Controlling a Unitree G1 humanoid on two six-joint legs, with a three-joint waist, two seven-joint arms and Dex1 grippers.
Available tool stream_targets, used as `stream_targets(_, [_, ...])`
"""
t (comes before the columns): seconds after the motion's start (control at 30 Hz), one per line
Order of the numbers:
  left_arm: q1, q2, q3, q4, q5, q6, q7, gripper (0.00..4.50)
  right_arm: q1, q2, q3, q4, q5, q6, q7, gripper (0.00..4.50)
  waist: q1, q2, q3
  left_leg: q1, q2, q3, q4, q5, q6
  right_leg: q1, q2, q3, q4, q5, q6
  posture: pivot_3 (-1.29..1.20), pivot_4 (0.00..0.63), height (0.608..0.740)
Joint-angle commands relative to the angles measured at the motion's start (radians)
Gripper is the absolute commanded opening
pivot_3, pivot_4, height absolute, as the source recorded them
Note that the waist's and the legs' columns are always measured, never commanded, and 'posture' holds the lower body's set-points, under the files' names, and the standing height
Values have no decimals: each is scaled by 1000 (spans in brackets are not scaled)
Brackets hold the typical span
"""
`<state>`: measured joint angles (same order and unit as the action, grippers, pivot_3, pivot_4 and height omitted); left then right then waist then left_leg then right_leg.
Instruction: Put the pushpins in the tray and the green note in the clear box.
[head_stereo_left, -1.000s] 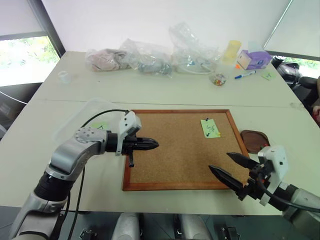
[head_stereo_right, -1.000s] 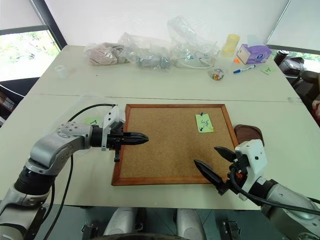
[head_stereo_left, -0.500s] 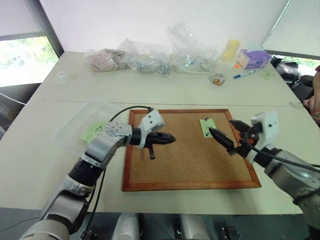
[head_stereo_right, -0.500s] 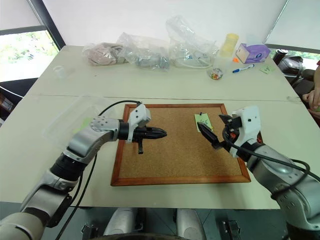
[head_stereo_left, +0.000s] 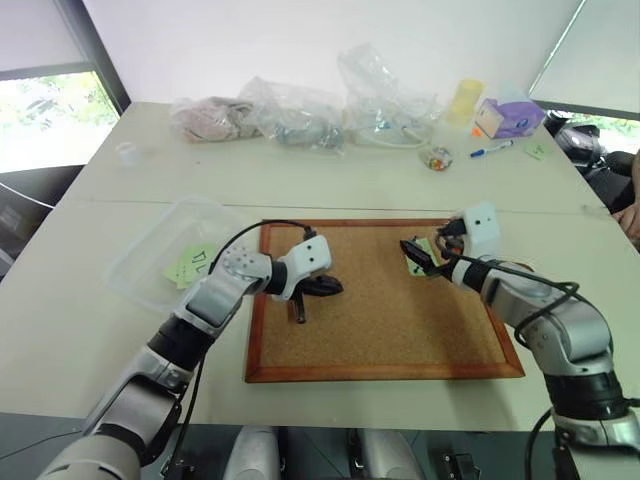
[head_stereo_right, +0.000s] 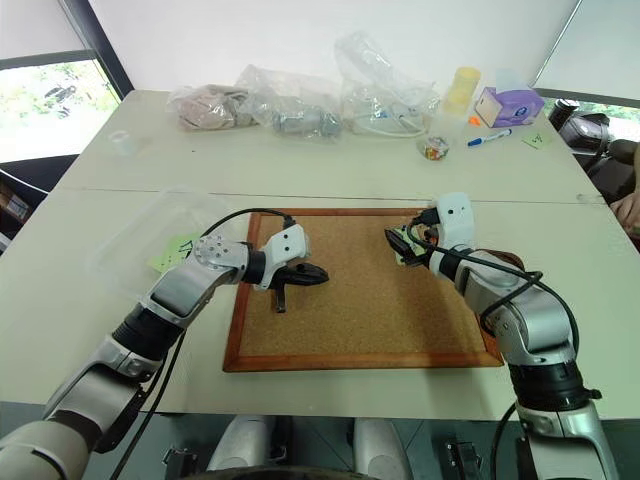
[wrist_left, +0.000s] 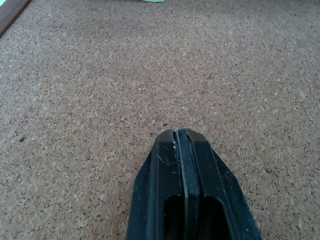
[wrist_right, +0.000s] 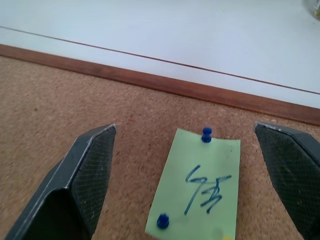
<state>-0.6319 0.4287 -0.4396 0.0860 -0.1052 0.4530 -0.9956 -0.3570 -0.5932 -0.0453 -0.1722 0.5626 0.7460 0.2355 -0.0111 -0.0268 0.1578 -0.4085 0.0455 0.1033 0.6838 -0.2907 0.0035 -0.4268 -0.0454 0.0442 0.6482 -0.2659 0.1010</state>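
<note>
The left claw (wrist_left: 181, 135) is pressed closed and empty over the cork board (head_stereo_left: 380, 330). The right claw (wrist_right: 187, 165) gapes wide, holding nothing; between its fingers lies the green note (wrist_right: 197, 187), fixed by two blue pushpins (wrist_right: 206, 133). The clear box (head_stereo_left: 165, 255) sits on the desk to the left of the left claw.

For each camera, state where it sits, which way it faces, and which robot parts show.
Left and right eye views: on the head, looking forward and down at the cork board; both arms show, the left tool shut and the right tool open.
Left wrist view: looks along shut fingers at bare cork.
Right wrist view: looks between open fingers at the green note, held by blue pushpins.
Shared: the board.
</note>
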Motion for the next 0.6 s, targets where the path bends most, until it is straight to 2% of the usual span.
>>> stream_targets(0.03, [6, -1, -20, -5, 33, 19, 4, 39, -48, 21, 10, 65, -47, -34, 46, 4500, 0, 0, 0, 0, 0, 0, 0, 0, 0, 0, 0, 0, 0, 0, 0, 0, 150, 737])
stream_targets(0.3, [21, -12, -18, -20, 44, 31, 12, 39, -121, 79, 4, 232, -118, -62, 101, 4500, 0, 1, 0, 0, 0, 0, 0, 0, 0, 0, 0, 0, 1, 0, 0, 0, 150, 737])
stream_targets(0.4, [30, -13, -20, -26, 50, 33, 13, 0, -137, 92, 5, 277, -143, -76, 112, 3609, 0, 1, 0, 0, 0, 0, 0, 0, 0, 0, 0, 0, 1, 0, 0, 0, 150, 737])
stream_targets(0.43, [31, -13, -19, -28, 51, 34, 12, 0, -139, 95, 3, 285, -149, -79, 115, 3156, 0, 1, -1, 0, 0, 0, 0, 0, 0, 0, 0, 0, 1, 0, 0, 0, 150, 737])
stream_targets(0.47, [32, -13, -19, -29, 52, 35, 13, 0, -142, 98, 2, 291, -155, -81, 118, 2463, -1, 1, -1, 0, 0, 0, 0, 0, 0, 0, 0, 0, 1, 0, 0, 0, 150, 737])
stream_targets(0.53, [32, -13, -18, -29, 53, 37, 13, 0, -144, 104, -4, 296, -165, -83, 121, 1669, -1, 1, -1, 1, 0, 0, 0, 0, 0, 0, 0, 0, 1, 0, 0, 0, 150, 737])
stream_targets(0.6, [32, -14, -17, -28, 54, 36, 13, 0, -145, 112, -14, 296, -168, -86, 125, 590, 0, 1, -1, 1, 0, 0, 0, 0, 0, 0, 0, 0, 1, 0, 0, 0, 150, 737])
